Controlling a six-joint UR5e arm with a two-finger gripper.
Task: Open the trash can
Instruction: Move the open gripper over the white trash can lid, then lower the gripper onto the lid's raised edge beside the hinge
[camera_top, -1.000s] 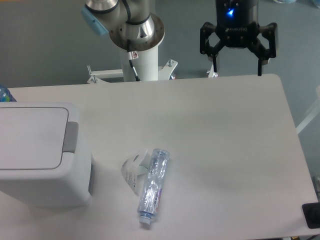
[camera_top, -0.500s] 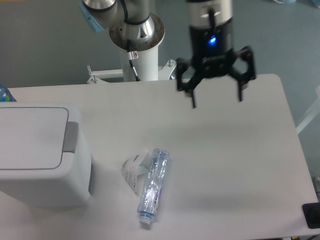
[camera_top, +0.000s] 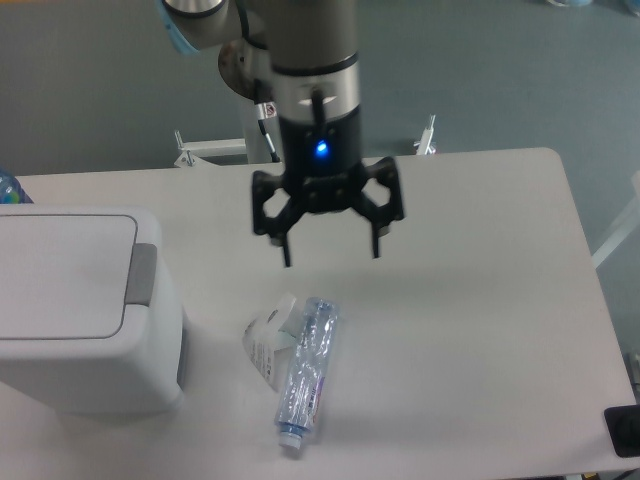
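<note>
- Trash can (camera_top: 85, 310): large, boxy, white, with rounded corners, resting on the pale bench (camera_top: 470, 330) at its left edge and partly cut off by the frame there.
- Lid (camera_top: 60, 275) of the trash can: flat, rectangular, lying down and closed.
- Grey push tab (camera_top: 141, 274): on the right edge of the trash can's lid, facing the middle of the bench.
- Pincer (camera_top: 329, 252): black, hanging fingers-down from the arm, up and to the right of the trash can, well apart from it and touching nothing.
- Fingers (camera_top: 286, 250) spread wide, nothing between them.
- Blue light (camera_top: 320, 150) glowing on the wrist body above the pincer.
- Plastic bottle (camera_top: 306, 372): clear, lying on its side on the bench to the right of the trash can, cap end pointing toward the near edge, much smaller than the trash can.
- White crumpled label or wrapper (camera_top: 266, 338): touching the bottle's left side, between bottle and trash can, apart from the can's wall.
- Pincer above and behind the bottle, clear of it.
- Arm's white mounting post (camera_top: 280, 125): behind the far edge of the bench, up and to the right of the trash can.
- Small dark object (camera_top: 623, 430): at the far right lower corner, well apart from the trash can, too cropped to identify.
- Sliver of blue (camera_top: 8, 188): at the left frame edge just behind the trash can, too little shown to name.
</note>
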